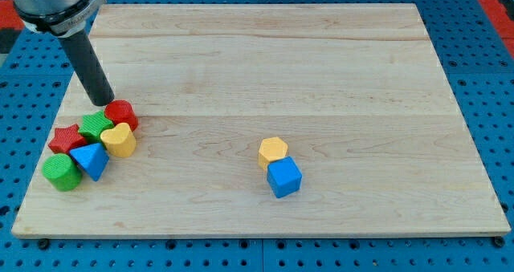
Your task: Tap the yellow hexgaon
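Observation:
The yellow hexagon (273,151) lies on the wooden board right of the middle, touching the blue cube (283,177) just below it. My tip (104,101) stands at the view's left, far from the hexagon, right beside the top of the red cylinder (121,113); I cannot tell if it touches it. The rod rises up and left to the arm's grey end at the top left corner.
A cluster at the left holds the red cylinder, a green block (95,126), a yellow heart (120,140), a red star (66,137), a blue triangular block (90,160) and a green cylinder (62,172). The board's edges (257,228) meet a blue perforated table.

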